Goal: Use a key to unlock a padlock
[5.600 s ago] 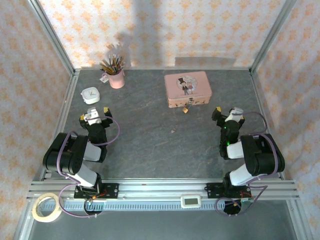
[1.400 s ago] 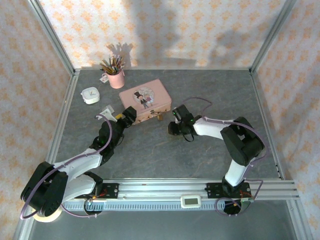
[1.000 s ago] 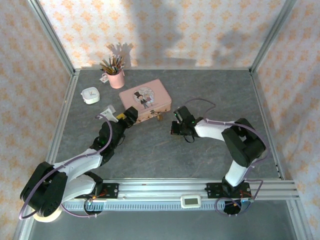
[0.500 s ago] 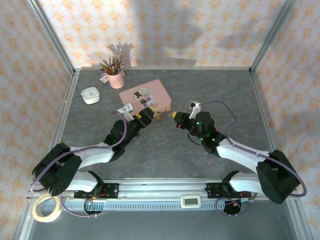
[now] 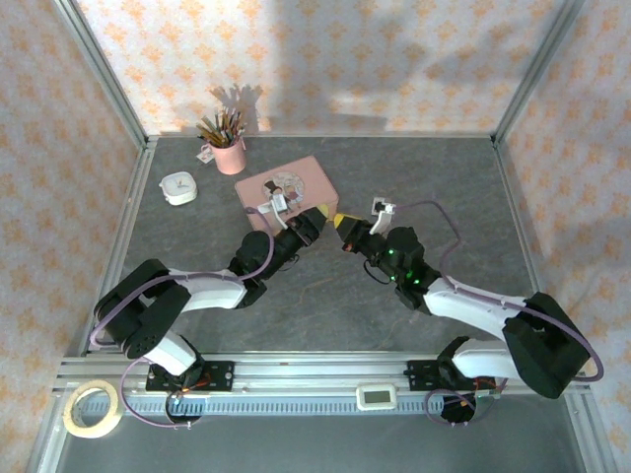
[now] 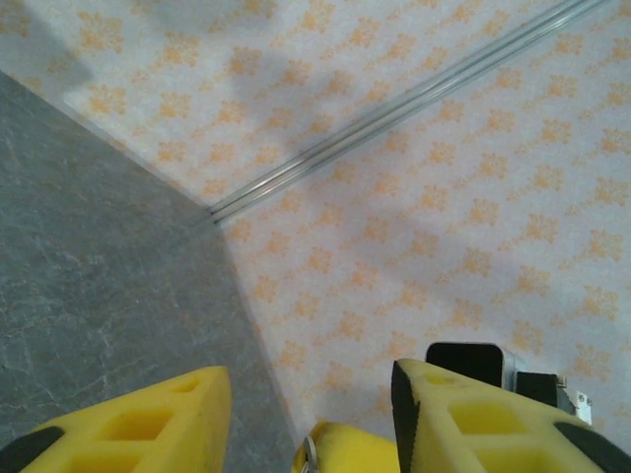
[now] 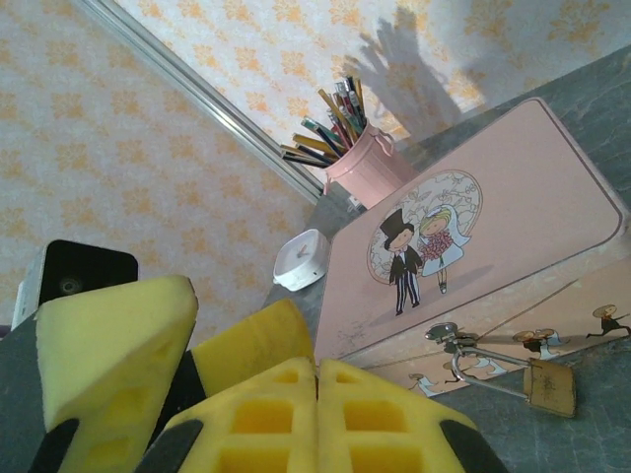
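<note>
A grey stone-look table (image 5: 325, 325) stands between walls papered with orange motifs. At 7 o'clock, in front of the rail, lies a roll of tape (image 5: 87, 409); at 10 o'clock sits a small white case (image 5: 178, 187); just beyond it, toward 11, is a pink cup of pencils (image 5: 229, 153). The left arm stretches from its base toward the middle, and the left gripper (image 5: 312, 219) sits at the 5 o'clock corner of the pink tin (image 5: 281, 185), which stands a little past the centre toward 12. In the left wrist view its yellow fingers (image 6: 138, 424) stand well apart, and a yellow tip of the other gripper shows low in the gap. The padlock (image 7: 550, 386) hangs by its thin wire shackle from the clasp on the tin's front wall, at the tin's 5 o'clock in the right wrist view, its brass body low against that wall. The right gripper (image 5: 345, 227) lies just at 3 o'clock of the left one, tips nearly meeting; its fingers are pressed together, and whether they pinch anything cannot be told. At 6 o'clock a small white device (image 5: 376, 396) sits on the rail.
</note>
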Available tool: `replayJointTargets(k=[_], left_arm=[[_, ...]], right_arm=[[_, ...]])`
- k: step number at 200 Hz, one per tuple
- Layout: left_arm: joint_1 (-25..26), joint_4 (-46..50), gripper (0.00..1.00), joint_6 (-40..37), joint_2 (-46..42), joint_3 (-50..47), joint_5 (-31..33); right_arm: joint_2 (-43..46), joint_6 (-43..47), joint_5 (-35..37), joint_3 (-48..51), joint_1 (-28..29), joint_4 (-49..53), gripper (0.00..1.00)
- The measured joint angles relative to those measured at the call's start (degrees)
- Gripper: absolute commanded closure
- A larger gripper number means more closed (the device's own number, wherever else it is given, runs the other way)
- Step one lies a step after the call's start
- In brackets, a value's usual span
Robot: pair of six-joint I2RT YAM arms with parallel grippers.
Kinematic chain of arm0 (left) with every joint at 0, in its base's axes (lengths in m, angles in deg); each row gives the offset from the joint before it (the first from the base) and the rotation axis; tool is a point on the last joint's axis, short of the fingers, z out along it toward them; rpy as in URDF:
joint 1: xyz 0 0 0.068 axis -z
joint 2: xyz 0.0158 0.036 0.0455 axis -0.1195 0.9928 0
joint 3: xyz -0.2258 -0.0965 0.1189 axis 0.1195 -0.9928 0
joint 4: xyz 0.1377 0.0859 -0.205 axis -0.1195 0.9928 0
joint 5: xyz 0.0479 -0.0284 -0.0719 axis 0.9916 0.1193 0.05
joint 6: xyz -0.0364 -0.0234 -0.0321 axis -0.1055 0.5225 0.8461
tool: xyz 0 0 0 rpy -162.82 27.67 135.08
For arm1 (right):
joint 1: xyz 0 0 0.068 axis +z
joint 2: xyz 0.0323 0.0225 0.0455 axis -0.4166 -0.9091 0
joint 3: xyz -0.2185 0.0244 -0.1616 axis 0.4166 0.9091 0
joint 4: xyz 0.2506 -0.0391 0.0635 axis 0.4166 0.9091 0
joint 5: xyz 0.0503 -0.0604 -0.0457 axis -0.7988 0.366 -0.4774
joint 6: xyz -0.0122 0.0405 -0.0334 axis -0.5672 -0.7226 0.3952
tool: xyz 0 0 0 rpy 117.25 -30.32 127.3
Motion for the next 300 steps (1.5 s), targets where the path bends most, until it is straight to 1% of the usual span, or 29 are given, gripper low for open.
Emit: replayJointTargets(k=[9, 36, 43, 64, 75, 81, 90, 97, 107, 118, 133, 145, 166, 177, 200, 226, 256, 280, 300], left_arm=[[0.02, -0.13, 0.6, 0.04, 0.42, 0.2, -0.17], [0.33, -0.15, 0.69, 0.07, 1.33, 1.01, -0.39], [0.46, -0.17, 0.74, 0.04, 1.46, 1.18, -0.42], [0.94, -0.42, 0.99, 0.63, 1.77, 1.46, -0.52], [1.22, -0.63, 1.0, 0.55, 1.81, 1.57, -0.44], [1.22, -0.7, 1.0, 0.48, 1.81, 1.57, -0.39], [1.22, -0.72, 1.0, 0.11, 1.81, 1.57, -0.35], [1.22, -0.68, 1.0, -0.15, 1.79, 1.57, -0.37], [1.11, -0.02, 1.0, -1.14, 1.49, 1.57, -0.46], [0.63, 1.99, 1.0, -2.89, 0.31, 1.6, -1.07], [-1.22, 5.99, 1.0, -5.49, -2.1, 1.86, -3.28], [-3.5, 9.44, 1.0, -7.85, -4.02, 2.73, -5.68], [-7.34, 15.98, 1.0, -12.39, -6.67, 5.2, -11.13], [-8.81, 19.71, 1.0, -14.93, -7.65, 6.67, -14.21], [-9.84, 26.45, 1.0, -20.59, -8.87, 9.11, -20.59], [-9.81, 32.65, 1.0, -25.88, -9.46, 10.84, -26.71], [-10.16, 34.75, 1.0, -28.5, -10.19, 10.93, -31.12], [-10.6, 34.64, 1.0, -28.76, -11.02, 10.93, -33.22], [-10.84, 34.05, 1.0, -28.72, -11.13, 10.91, -34.95]], right_arm=[[0.0, -0.33, 0.09, 0.0, 0.0, -0.04, 1.0], [0.0, -1.09, 0.17, 0.02, 0.0, -0.98, 1.0], [0.0, -1.27, 0.31, 0.02, 0.0, -1.09, 1.0], [0.0, -1.66, 0.44, 0.02, 0.0, -1.25, 1.0], [0.02, -1.68, 0.55, 0.07, -0.02, -1.25, 1.0], [0.07, -1.66, 0.59, 0.07, 0.0, -1.27, 0.92], [0.28, -1.38, 0.57, 0.07, -0.02, -1.11, 0.72], [0.55, -0.63, 0.55, 0.04, 0.0, -0.7, 0.6], [1.27, 1.31, 0.52, -0.2, -0.02, 1.18, 0.53], [2.12, 4.04, 0.2, -1.22, -0.33, 4.48, 0.51], [3.21, 8.35, -2.12, -3.8, -1.7, 9.35, 0.5], [3.85, 11.34, -5.44, -6.12, -3.8, 12.17, 0.49], [4.22, 15.34, -14.23, -9.29, -8.66, 15.72, 0.5], [4.04, 17.0, -18.78, -10.38, -10.69, 17.35, 0.51], [1.55, 19.58, -28.63, -12.72, -12.09, 20.0, 0.56], [-1.79, 19.8, -37.29, -13.2, -12.09, 20.26, 0.6], [-4.04, 19.54, -43.08, -13.2, -12.09, 20.24, 0.65], [-4.13, 18.82, -45.31, -13.2, -12.09, 19.45, 0.7], [-4.17, 18.14, -46.29, -13.2, -12.09, 18.38, 0.71]])
